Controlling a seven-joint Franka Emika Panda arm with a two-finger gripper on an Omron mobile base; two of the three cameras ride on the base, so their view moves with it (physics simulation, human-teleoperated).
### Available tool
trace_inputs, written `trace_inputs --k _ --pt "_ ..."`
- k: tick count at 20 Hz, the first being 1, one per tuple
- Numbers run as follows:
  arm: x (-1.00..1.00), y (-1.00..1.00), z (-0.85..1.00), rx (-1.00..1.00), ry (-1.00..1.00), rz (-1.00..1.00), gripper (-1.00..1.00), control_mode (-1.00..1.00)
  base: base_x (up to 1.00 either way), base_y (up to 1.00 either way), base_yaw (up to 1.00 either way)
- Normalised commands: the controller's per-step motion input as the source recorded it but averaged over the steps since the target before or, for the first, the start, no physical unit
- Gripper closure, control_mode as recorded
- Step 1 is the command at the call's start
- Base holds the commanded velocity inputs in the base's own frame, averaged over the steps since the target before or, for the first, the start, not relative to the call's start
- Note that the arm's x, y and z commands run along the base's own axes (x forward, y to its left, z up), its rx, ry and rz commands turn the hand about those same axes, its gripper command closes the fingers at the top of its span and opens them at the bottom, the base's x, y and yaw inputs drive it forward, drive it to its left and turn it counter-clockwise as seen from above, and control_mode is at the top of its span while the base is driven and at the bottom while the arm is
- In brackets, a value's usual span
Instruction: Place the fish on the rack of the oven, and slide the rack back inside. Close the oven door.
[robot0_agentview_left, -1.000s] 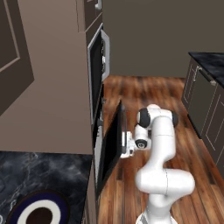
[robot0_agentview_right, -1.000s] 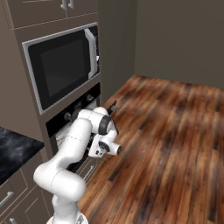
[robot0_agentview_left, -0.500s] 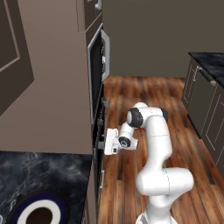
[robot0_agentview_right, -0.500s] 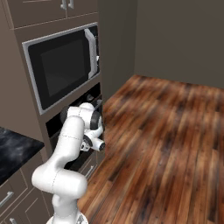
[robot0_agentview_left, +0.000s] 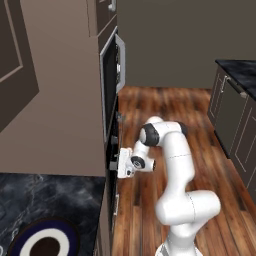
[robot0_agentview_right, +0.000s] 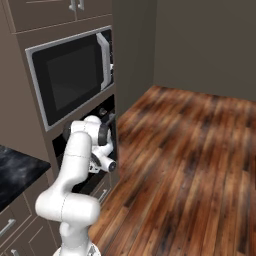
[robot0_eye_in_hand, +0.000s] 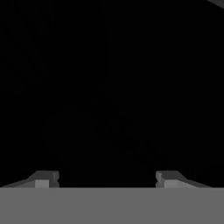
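From the left base view, the end effector (robot0_agentview_left: 118, 165) presses against the oven door (robot0_agentview_left: 114, 165), which stands upright against the oven (robot0_agentview_left: 111, 125). From the right base view, the arm reaches to the oven (robot0_agentview_right: 85, 150) front. In the hand view, the fingertips (robot0_eye_in_hand: 43, 178) stand wide apart with nothing between, facing black glass.
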Motion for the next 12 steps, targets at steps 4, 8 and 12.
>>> trace_inputs --k 4,8,12 --pt "0.50 1.00 0.08 -0.09 0.00 -0.04 -1.00 -1.00 0.00 0.00 0.00" --pt "0.46 1.00 0.02 -0.09 0.00 -0.05 -1.00 -1.00 0.00 0.00 0.00" --pt "0.43 1.00 0.00 -0.06 0.00 -0.07 -1.00 -1.00 0.00 0.00 0.00"
